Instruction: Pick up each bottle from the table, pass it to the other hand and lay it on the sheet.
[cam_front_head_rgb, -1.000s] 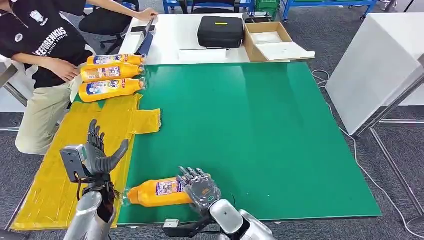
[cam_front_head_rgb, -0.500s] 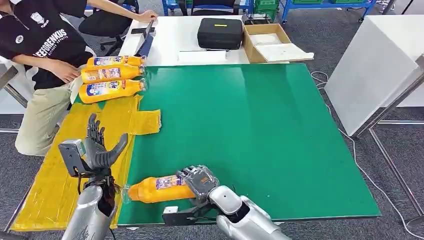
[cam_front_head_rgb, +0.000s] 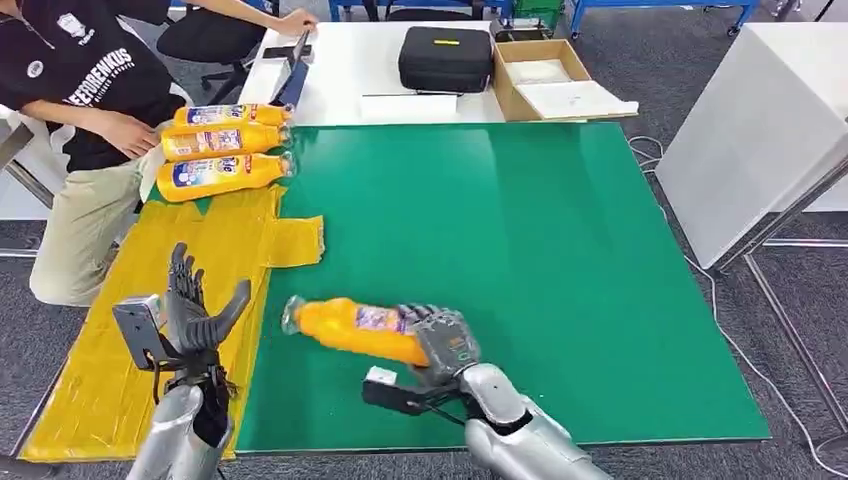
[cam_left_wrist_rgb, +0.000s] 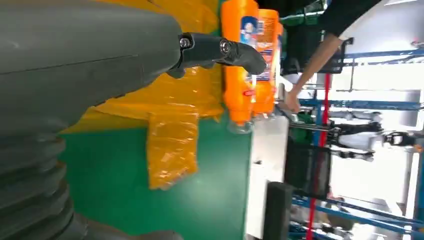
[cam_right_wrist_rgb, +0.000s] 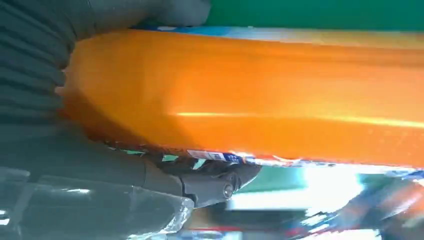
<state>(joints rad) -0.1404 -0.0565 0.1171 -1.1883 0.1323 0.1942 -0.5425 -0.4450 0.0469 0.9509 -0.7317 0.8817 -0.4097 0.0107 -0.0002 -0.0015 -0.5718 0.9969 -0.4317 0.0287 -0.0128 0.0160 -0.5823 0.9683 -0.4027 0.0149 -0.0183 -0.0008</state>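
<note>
My right hand (cam_front_head_rgb: 443, 343) grips an orange bottle (cam_front_head_rgb: 352, 327) by its base and holds it above the green table (cam_front_head_rgb: 560, 260), its clear cap pointing left and away. The right wrist view is close on that bottle (cam_right_wrist_rgb: 250, 95) with my right hand (cam_right_wrist_rgb: 100, 165) wrapped around it. My left hand (cam_front_head_rgb: 198, 310) is raised over the yellow sheet (cam_front_head_rgb: 130, 350), fingers spread, holding nothing; its fingers (cam_left_wrist_rgb: 225, 50) show dark in the left wrist view. Three more orange bottles (cam_front_head_rgb: 218, 172) lie side by side at the sheet's far end.
A person (cam_front_head_rgb: 80, 120) sits at the far left beside the three bottles. Beyond the green table stands a white table (cam_front_head_rgb: 350, 60) with a black case (cam_front_head_rgb: 443, 58) and an open cardboard box (cam_front_head_rgb: 545, 75). A white cabinet (cam_front_head_rgb: 760, 130) stands at the right.
My right hand has lifted the bottle off the table's near edge and carried it up and away, tilting its cap end upward. The left hand has stayed raised and open.
</note>
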